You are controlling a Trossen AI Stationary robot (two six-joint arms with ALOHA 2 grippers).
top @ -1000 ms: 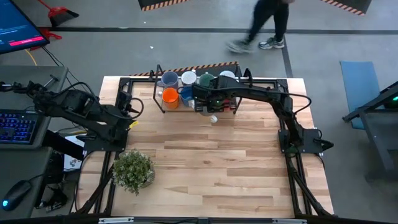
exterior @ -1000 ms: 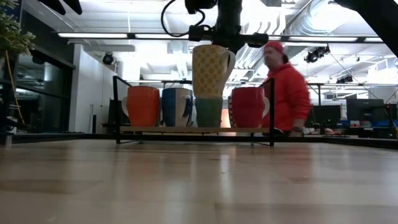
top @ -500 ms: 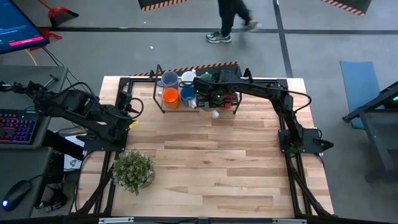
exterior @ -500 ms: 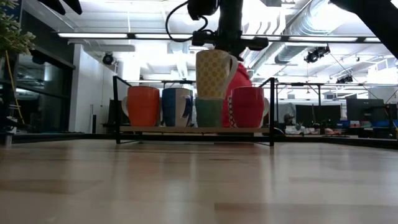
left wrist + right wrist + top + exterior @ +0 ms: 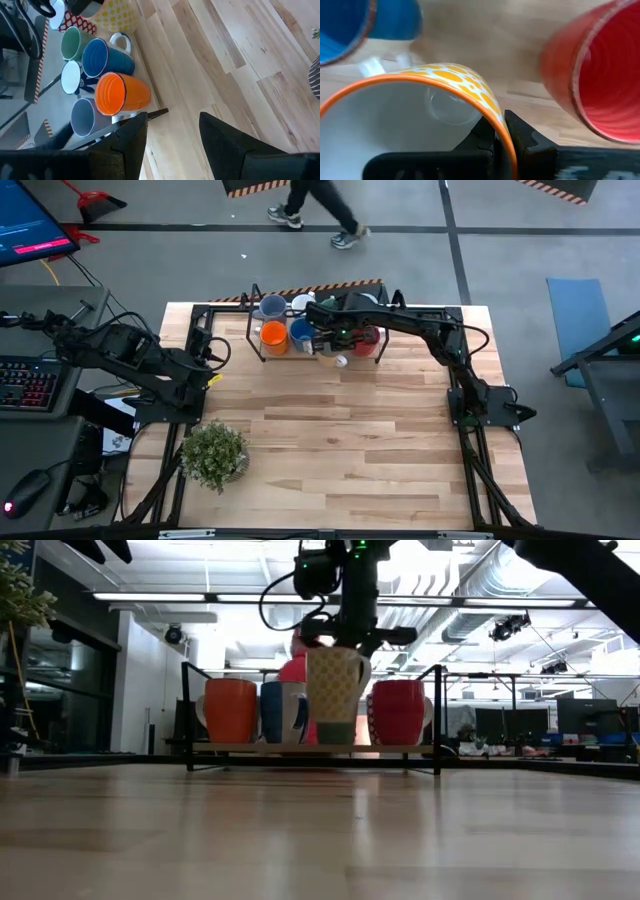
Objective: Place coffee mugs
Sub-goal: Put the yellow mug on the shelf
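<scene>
A black wire rack point(image 5: 188, 710) stands at the table's far edge, holding the orange mug point(image 5: 231, 710), blue mug point(image 5: 281, 712) and red mug point(image 5: 400, 711) in its near row. The green mug point(image 5: 72, 42), white mug point(image 5: 70, 77) and grey-blue mug point(image 5: 82, 117) stand behind them. My right gripper point(image 5: 345, 640) is shut on the white mug with a yellow pattern point(image 5: 335, 685), held between the blue and red mugs. My left gripper point(image 5: 170, 140) is open and empty at the table's left side point(image 5: 216, 352). My right gripper holds the patterned mug by its orange-edged rim point(image 5: 497, 131), one finger inside the mug and one outside. The fingers come from above, pointing down. The mug hangs upright, mouth up, a little above the rack's shelf point(image 5: 310, 749), between the blue mug point(image 5: 345, 30) and the red mug point(image 5: 590, 75).
A potted green plant point(image 5: 213, 454) stands near the table's left front. The rack's uprights point(image 5: 437, 710) flank the mugs. A person point(image 5: 315, 205) walks on the floor beyond the far edge. The wooden tabletop point(image 5: 350, 450) lies between rack and near edge.
My right gripper has gone toward the table's far edge and down with the patterned mug, which stays upright and has sunk into the gap between the blue and red mugs. The person behind the table has walked toward the left.
</scene>
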